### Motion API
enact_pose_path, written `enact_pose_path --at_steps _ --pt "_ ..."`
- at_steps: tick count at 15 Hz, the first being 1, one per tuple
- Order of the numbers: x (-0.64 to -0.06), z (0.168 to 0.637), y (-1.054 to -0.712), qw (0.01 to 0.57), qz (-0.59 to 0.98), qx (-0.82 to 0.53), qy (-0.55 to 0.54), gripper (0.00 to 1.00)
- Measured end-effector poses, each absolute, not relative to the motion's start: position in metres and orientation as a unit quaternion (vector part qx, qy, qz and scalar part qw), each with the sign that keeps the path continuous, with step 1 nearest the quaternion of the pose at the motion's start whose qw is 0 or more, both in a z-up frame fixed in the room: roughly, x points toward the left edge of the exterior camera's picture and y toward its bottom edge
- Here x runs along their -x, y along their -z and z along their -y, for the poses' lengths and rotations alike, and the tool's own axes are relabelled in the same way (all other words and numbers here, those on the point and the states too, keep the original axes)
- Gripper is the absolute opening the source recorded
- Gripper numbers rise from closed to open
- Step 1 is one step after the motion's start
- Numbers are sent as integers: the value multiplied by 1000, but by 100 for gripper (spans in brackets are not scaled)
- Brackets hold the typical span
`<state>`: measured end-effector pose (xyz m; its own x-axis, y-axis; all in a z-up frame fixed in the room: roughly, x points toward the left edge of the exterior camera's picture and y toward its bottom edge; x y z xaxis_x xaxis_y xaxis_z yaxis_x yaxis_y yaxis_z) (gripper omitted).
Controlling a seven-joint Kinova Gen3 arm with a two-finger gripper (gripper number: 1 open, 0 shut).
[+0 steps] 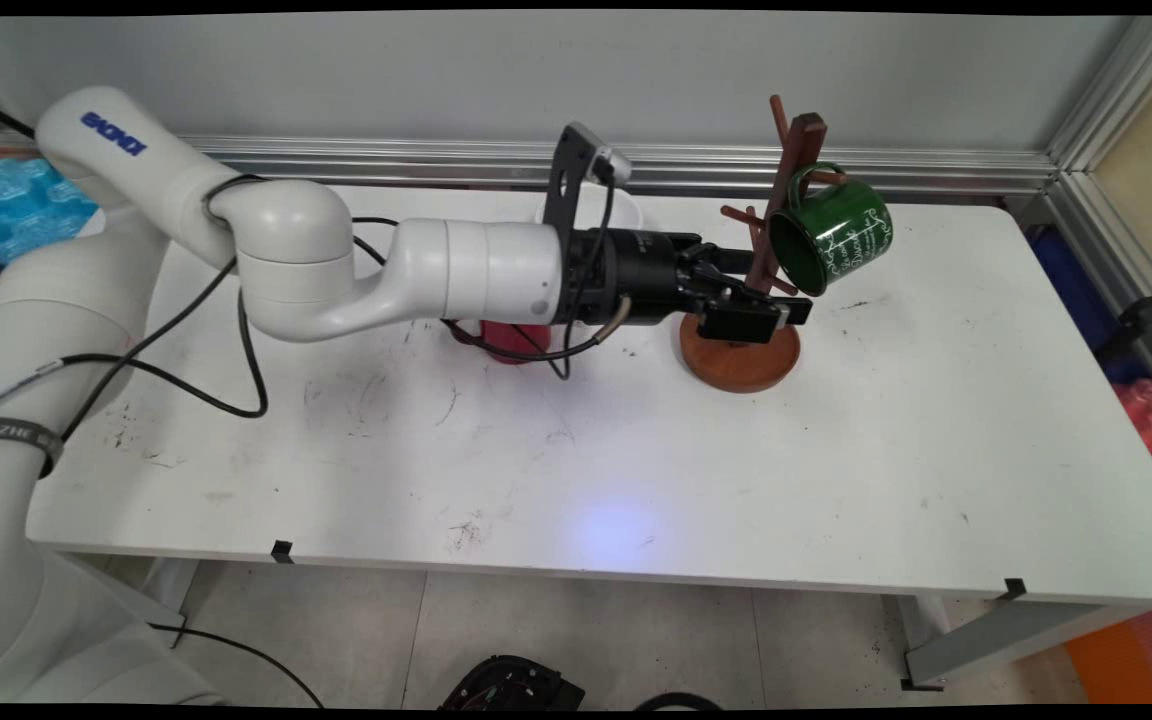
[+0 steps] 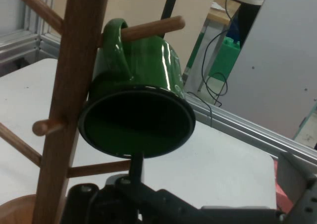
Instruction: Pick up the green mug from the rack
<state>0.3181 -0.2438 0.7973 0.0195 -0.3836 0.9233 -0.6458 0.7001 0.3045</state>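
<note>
One arm in the main view, reaching level from the left across the white table; gripper low against the post of the wooden mug tree, above its round base. Finger opening: fully open. Green enamel mug hangs by its handle from an upper peg, up and right of the gripper, apart from it, mouth tilted down-left. Red cup stands behind the forearm, partly hidden.

Hand view: green enamel mug hangs above the black linkage, dark mouth towards the camera, handle over a peg; mug tree post upright at left. Nothing grasped
</note>
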Motion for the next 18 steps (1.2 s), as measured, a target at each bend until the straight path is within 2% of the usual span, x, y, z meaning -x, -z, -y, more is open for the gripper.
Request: enact_pose_path --at_steps 18 --pt "-280 276 -787 619 674 -385 -119 100"
